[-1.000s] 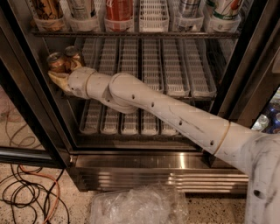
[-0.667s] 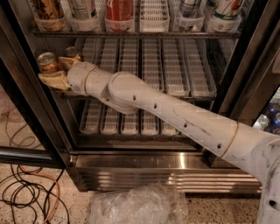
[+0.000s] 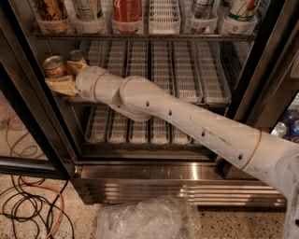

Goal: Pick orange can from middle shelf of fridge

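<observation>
The fridge [image 3: 187, 173] stands open with its ribbed steel base low in view. My gripper [image 3: 60, 74] is at the left front end of the middle shelf [image 3: 187, 70], in front of the black door frame. It is shut on the orange can [image 3: 54, 65], which stands upright between the tan fingers [image 3: 60, 87], silver top showing. The can is held clear of the white lane trays, left of the leftmost one. My white arm reaches in from the lower right across the shelf front.
The top rack holds a red can [image 3: 127, 9], a brown patterned can [image 3: 50, 8] and a white-and-green can [image 3: 240, 9]. A lower rack of shorter trays [image 3: 135, 126] is under my arm. Cables [image 3: 32, 205] and a clear plastic bag [image 3: 145, 217] lie on the floor.
My gripper has moved only slightly with the orange can in it, still at the door frame side.
</observation>
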You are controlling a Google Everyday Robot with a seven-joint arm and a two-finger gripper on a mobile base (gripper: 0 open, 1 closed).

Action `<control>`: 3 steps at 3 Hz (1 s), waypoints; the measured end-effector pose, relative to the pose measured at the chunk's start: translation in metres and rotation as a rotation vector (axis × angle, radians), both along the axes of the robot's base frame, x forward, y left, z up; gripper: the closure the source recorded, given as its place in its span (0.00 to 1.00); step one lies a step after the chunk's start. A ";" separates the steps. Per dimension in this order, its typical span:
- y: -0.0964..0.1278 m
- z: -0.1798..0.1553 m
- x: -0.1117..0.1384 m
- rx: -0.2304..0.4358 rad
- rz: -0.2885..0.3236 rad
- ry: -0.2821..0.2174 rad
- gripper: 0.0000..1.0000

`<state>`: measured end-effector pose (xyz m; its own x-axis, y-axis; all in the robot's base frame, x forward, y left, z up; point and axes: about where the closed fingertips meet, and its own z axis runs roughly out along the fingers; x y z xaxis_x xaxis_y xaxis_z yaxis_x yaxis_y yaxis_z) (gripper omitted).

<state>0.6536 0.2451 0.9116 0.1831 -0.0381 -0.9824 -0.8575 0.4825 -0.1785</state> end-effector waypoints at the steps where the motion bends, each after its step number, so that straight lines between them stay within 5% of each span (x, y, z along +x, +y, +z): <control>1: -0.039 0.004 -0.013 -0.024 -0.052 0.046 1.00; 3: -0.160 0.043 -0.059 -0.061 -0.080 0.060 1.00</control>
